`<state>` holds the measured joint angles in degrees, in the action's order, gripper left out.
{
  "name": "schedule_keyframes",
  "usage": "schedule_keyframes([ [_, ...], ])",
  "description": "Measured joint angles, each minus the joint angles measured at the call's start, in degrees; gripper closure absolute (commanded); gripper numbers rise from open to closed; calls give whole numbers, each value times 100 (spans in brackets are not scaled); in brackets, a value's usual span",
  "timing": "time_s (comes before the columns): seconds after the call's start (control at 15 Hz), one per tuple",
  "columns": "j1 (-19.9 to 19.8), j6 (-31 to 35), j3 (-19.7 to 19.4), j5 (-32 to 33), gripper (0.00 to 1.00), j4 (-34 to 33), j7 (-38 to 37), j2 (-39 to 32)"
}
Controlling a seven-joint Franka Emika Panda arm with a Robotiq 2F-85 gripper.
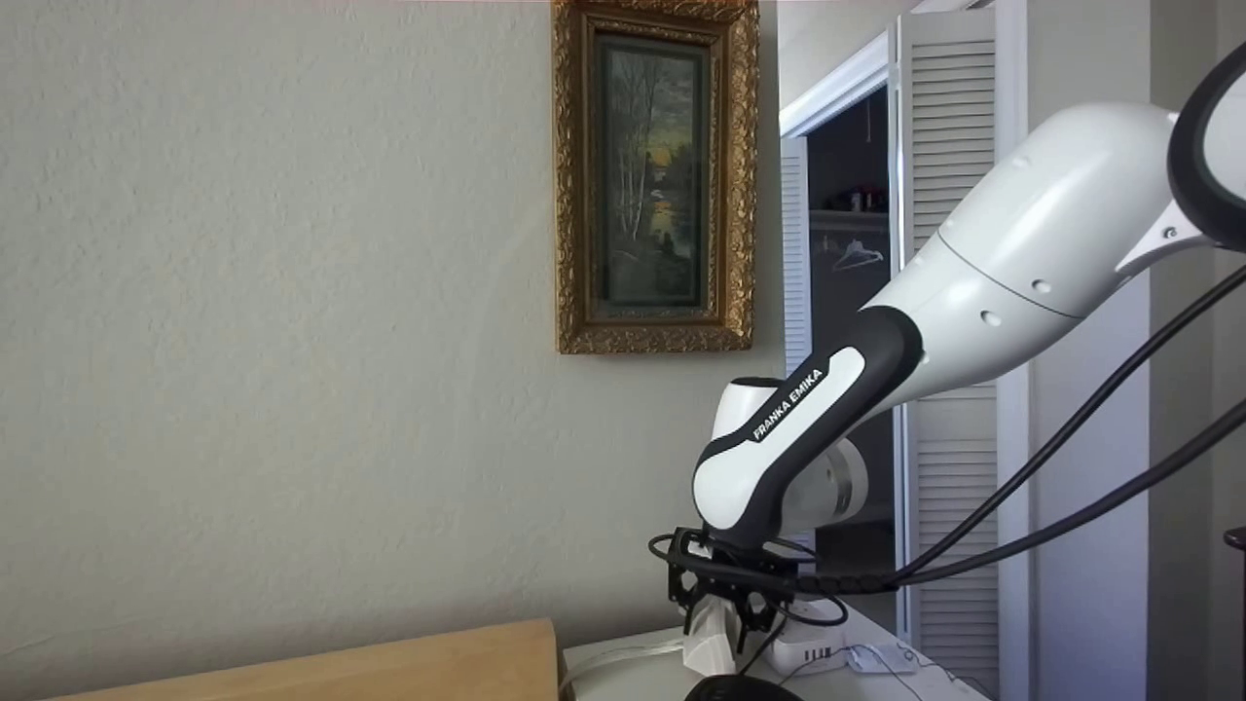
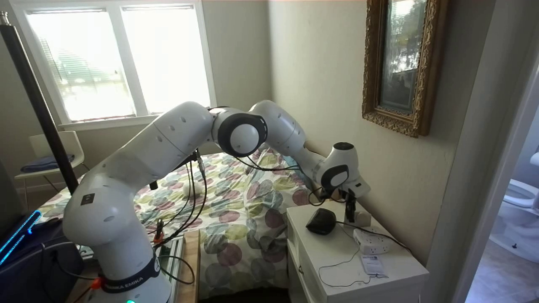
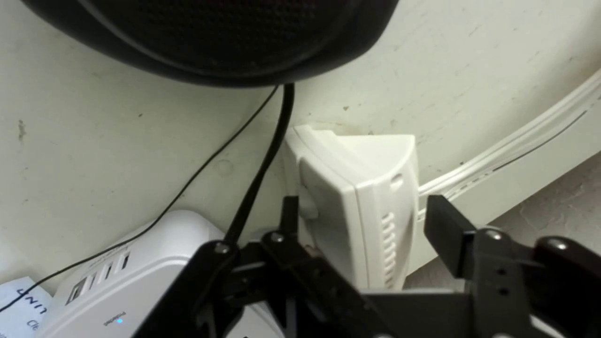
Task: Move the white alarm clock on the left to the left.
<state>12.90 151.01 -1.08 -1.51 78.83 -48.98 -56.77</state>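
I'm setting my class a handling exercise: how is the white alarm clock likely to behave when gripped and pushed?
The white alarm clock is probably stiff, given its crisp-edged, slotted shell. Its wedge shape suggests it might tip if pushed high up. The white cord beside it, if attached, could drag or tug; any join is hidden.

In an exterior view the arm [image 2: 179,130] rises from its base [image 2: 134,254], bends over at a raised elbow [image 2: 242,136] and slopes down to the wrist [image 2: 341,166]. The fingers [image 3: 443,230] point downward beneath it; in the wrist view they stand apart, facing each other across the gap.
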Motion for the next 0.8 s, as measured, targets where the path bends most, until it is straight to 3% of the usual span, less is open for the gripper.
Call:
schedule_keyframes([
  [0.07, 0, 0, 12, 0, 53, -10, 13, 0],
  [0.2, 0, 0, 29, 0, 69, -24, 33, 0],
  [0.67, 3, -3, 44, -1, 84, -90, 123, 20],
  [0.73, 3, -3, 48, -1, 40, -98, 140, 20],
  [0.8, 3, -4, 49, -1, 33, -102, 156, 20],
])
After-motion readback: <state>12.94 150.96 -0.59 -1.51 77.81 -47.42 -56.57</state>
